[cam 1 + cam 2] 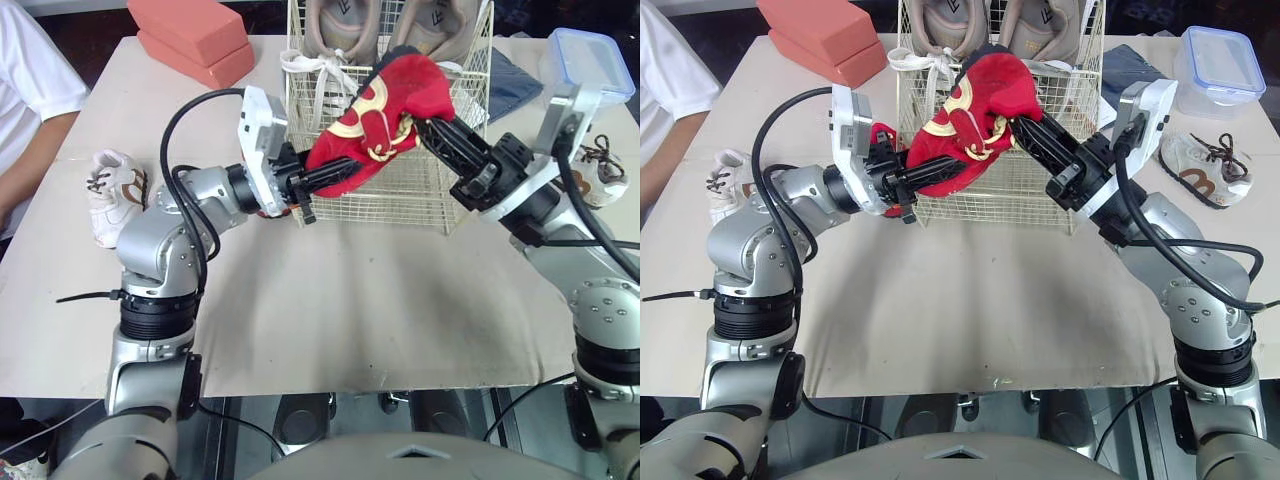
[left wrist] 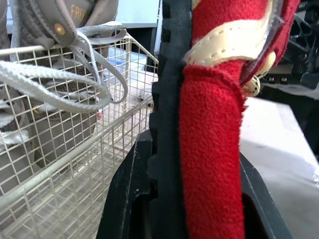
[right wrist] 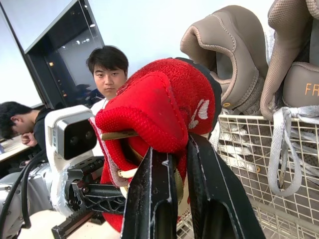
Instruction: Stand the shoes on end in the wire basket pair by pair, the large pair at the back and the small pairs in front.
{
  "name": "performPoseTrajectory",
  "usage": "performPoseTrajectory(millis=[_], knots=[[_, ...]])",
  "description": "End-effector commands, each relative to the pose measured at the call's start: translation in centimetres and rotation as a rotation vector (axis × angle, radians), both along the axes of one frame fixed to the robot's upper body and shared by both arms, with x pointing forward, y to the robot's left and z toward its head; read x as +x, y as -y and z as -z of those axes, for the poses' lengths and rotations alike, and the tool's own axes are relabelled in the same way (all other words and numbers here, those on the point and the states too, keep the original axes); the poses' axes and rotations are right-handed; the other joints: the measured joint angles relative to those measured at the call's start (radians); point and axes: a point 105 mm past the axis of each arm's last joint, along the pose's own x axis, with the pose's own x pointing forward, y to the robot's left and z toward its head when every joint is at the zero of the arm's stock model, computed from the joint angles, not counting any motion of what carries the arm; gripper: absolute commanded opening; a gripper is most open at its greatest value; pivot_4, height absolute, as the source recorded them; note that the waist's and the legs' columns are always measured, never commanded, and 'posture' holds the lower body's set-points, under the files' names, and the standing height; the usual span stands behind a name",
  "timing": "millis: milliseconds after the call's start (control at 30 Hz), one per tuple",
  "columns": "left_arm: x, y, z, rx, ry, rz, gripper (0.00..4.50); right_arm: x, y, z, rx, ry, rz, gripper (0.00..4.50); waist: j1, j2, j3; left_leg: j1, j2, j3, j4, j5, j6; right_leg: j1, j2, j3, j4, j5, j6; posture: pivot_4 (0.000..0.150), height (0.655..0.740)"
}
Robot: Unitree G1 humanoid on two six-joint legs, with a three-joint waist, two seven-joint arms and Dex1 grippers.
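We have our left gripper [image 1: 330, 175] and right gripper [image 1: 420, 126] both clamped on the red shoe [image 1: 390, 95], above the front edge of the wire basket [image 1: 400, 205]. Its cloth hides our fingertips. Tan shoes [image 1: 340, 25] stand at the back.

Beige-covered table [image 1: 330, 300]: wire basket [image 1: 400, 205] at back centre, 2 stacked coral blocks [image 1: 190, 40] back left, small white shoe [image 1: 112, 192] nr left edge, white/brown shoe [image 1: 1200, 170] on right, clear lidded tub [image 1: 1218, 62] behind it, dark blue cloth [image 1: 510, 85] beside basket.
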Motion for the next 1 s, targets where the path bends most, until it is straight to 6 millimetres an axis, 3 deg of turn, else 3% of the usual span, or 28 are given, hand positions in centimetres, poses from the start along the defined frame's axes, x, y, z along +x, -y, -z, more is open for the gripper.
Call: performPoseTrajectory(millis=[33, 200, 233, 633, 1000], knots=[[-0.8, 0.4, -1.0, -0.02, 0.016, 0.045, 1.95, -0.9, -0.4, -1.6, 0.018, 0.07, -0.016, 0.0, 0.0, 0.0, 0.0, 0.0, 0.0, 0.0, 0.0, 0.0, 0.0, 0.0, 0.0, 0.0, 0.0, 0.0, 0.0, 0.15, 0.686], [-1.1, 0.3, -1.6, -0.027, 0.086, 0.046, 4.27, -0.9, 0.0, -2.8, 0.034, 0.107, 0.015, 0.0, 0.0, 0.0, 0.0, 0.0, 0.0, 0.0, 0.0, 0.0, 0.0, 0.0, 0.0, 0.0, 0.0, 0.0, 0.0, 0.15, 0.686], [-1.0, 0.1, -1.8, -0.026, 0.105, 0.037, 4.47, -0.8, 0.2, -3.2, 0.041, 0.119, 0.026, 0.0, 0.0, 0.0, 0.0, 0.0, 0.0, 0.0, 0.0, 0.0, 0.0, 0.0, 0.0, 0.0, 0.0, 0.0, 0.0, 0.15, 0.686], [-1.3, -2.8, -3.3, 0.118, 0.182, -0.031, 4.47, 0.6, 4.3, -7.7, 0.06, 0.286, 0.351, 0.0, 0.0, 0.0, 0.0, -0.001, 0.0, -0.001, -0.001, 0.0, 0.0, -0.001, 0.0, -0.001, -0.001, 0.0, 0.0, 0.15, 0.686], [-1.7, -2.2, -5.5, 0.218, 0.18, -0.074, 4.47, 2.4, 6.0, -4.8, -0.24, 0.285, 0.545, 0.0, 0.0, 0.0, 0.0, -0.003, 0.0, -0.001, -0.001, 0.0, 0.0, -0.002, 0.0, -0.002, -0.001, 0.0, 0.0, 0.15, 0.686]])
